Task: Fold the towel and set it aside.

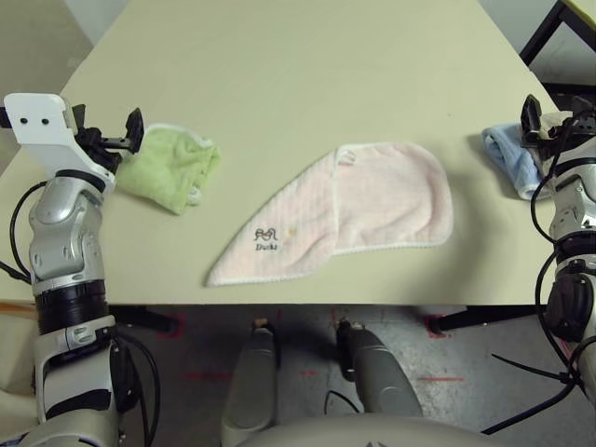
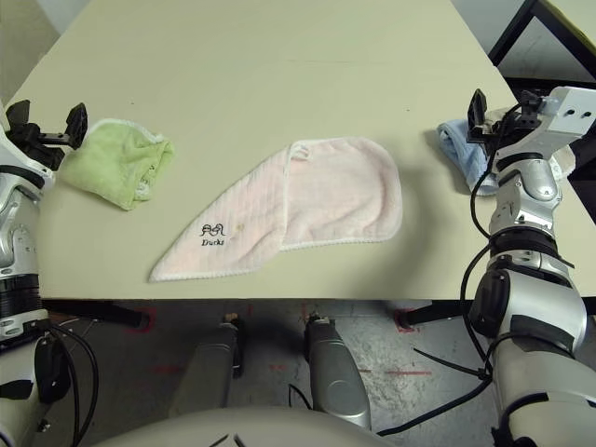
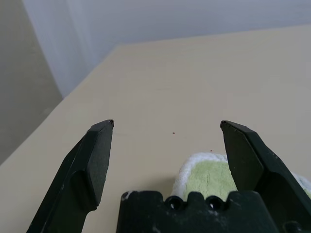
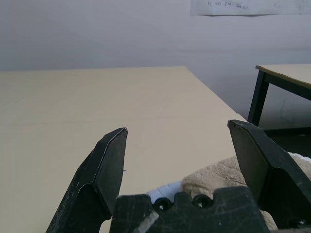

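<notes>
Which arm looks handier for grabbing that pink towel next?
Probably neither: the pale pink terry towel lies midway. Left pincer hangs open by the lime-green cloth, right pincer open over the light blue cloth.

light: even, soft, bright; source can't tell
table (image 1: 279,84): evenly lit, no glare
shadows: faint rim under towel (image 1: 345,216) edges; darker under table front edge
head views: sharp centre, slight softness twd edges
wrist views: fingers (image 3: 92,165) near lens, dark, little detail; far wall hazy, washed pale
</notes>
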Controlling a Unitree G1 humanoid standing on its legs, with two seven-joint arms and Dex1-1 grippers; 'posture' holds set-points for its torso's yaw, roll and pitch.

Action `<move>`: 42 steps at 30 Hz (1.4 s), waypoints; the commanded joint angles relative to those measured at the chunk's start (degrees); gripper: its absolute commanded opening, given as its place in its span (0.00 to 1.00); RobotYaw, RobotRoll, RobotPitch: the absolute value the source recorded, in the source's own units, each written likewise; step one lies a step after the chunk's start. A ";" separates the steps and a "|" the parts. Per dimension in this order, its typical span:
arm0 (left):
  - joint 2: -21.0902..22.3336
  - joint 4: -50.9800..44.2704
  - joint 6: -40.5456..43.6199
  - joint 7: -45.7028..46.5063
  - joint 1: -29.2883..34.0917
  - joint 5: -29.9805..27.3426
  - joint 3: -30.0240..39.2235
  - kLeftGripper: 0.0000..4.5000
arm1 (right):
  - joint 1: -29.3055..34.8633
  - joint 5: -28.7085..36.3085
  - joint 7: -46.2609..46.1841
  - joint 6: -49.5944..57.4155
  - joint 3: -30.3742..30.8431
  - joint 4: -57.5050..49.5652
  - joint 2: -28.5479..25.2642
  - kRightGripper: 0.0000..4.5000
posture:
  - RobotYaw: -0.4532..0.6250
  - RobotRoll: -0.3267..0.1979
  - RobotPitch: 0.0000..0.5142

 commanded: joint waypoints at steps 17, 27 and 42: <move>1.52 -15.89 16.46 -14.83 -2.64 -12.50 -7.39 1.00 | -8.08 -0.62 17.04 21.64 7.12 1.53 -0.02 0.99 | 0.51 0.62 0.29; 5.86 -31.12 30.50 -25.86 2.06 -25.62 -11.38 1.00 | -16.29 -5.55 19.67 32.76 12.40 8.33 3.25 0.99 | 0.54 0.62 0.30; 6.81 -37.80 33.61 -27.70 5.58 -28.14 -15.95 1.00 | -16.03 -11.38 25.85 37.92 17.55 11.00 5.40 0.99 | 0.56 0.62 0.28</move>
